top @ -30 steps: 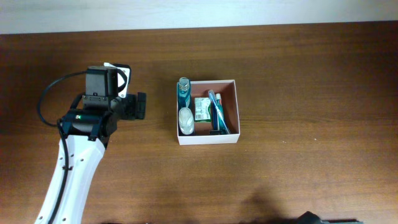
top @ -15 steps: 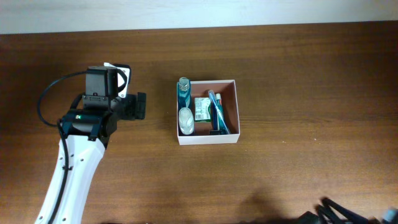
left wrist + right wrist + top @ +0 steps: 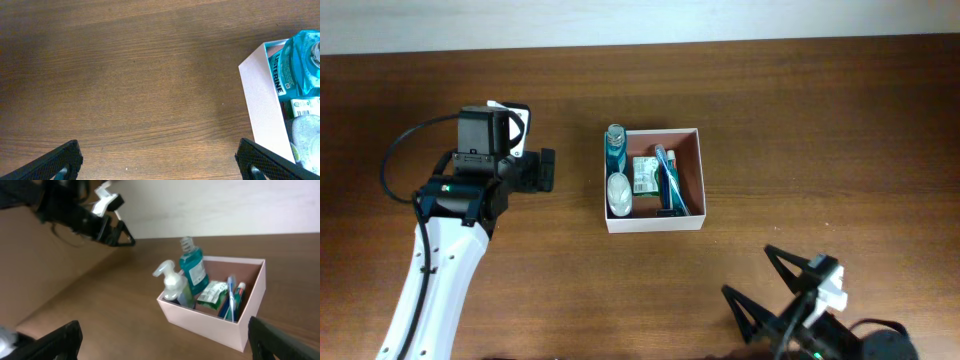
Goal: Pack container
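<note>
Brown wooden bench [image 3: 820,120]. Container [image 3: 689,158] mid-bench, toiletries [image 3: 642,176] inside. Right fingers [image 3: 282,342] just swung into overhead view, now spread wide, empty. Left fingers [image 3: 55,160] wide, empty. Packing looks finished.

Robot lab: wooden table [image 3: 820,120], white wall [image 3: 620,20]

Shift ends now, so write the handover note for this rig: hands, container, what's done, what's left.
Left hand: open, empty, over bare table left of the container.
Right hand: open, empty, near the table's front edge, apart from the container.
Done: mouthwash bottle, pump bottle, toothbrush and a green-white packet are inside the container.
Left: no loose item shows on the table; probably just park both arms.
</note>
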Action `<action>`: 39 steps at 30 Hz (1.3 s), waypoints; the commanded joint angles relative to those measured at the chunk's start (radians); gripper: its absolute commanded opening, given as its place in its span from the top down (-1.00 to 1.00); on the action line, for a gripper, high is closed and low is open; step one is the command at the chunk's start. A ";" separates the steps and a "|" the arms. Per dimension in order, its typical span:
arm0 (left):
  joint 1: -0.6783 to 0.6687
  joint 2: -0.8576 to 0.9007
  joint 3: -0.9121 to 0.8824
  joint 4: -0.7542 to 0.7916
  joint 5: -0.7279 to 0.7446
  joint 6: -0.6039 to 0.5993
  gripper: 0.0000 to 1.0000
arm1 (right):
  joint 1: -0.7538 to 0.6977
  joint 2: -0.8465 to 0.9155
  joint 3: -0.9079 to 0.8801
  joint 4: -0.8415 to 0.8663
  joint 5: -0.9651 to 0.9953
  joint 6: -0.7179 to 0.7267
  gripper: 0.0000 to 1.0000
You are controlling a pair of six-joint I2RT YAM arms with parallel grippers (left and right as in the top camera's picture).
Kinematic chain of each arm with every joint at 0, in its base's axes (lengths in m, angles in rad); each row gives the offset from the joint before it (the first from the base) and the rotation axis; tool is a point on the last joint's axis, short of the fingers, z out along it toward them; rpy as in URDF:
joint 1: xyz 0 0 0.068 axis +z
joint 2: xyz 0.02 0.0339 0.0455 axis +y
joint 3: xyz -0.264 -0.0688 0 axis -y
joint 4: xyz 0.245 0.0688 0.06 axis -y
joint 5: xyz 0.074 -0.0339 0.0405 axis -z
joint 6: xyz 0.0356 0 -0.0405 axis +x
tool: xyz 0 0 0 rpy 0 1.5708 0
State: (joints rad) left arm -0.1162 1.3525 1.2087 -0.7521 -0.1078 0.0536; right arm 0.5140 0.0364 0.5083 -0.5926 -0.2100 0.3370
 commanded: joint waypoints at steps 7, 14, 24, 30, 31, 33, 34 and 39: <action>0.003 0.005 0.003 0.002 0.007 0.016 -0.99 | 0.002 -0.011 -0.148 0.063 0.227 0.013 -0.97; 0.003 0.005 0.003 0.002 0.007 0.016 -0.99 | 0.002 -0.011 -0.233 0.276 0.137 -0.007 -0.97; 0.003 0.005 0.003 0.002 0.007 0.016 -0.99 | 0.002 -0.011 -0.426 0.544 0.106 -0.006 -0.97; 0.003 0.005 0.003 0.002 0.007 0.016 -0.99 | 0.002 -0.010 -0.503 0.592 0.105 0.005 -0.97; 0.003 0.005 0.003 0.002 0.007 0.016 -0.99 | 0.002 -0.010 -0.503 0.589 0.110 0.005 -0.97; 0.003 0.005 0.003 0.002 0.007 0.016 -0.99 | 0.002 -0.009 -0.503 0.586 0.134 0.005 -0.97; 0.003 0.005 0.003 0.002 0.007 0.016 -0.99 | 0.002 -0.009 -0.503 0.583 0.144 0.005 -0.97; 0.003 0.005 0.003 0.002 0.007 0.016 -0.99 | 0.002 -0.009 -0.503 0.510 0.193 0.003 -0.97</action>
State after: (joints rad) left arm -0.1162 1.3525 1.2087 -0.7525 -0.1078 0.0536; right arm 0.5140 0.0338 0.0101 -0.0563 -0.0624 0.3378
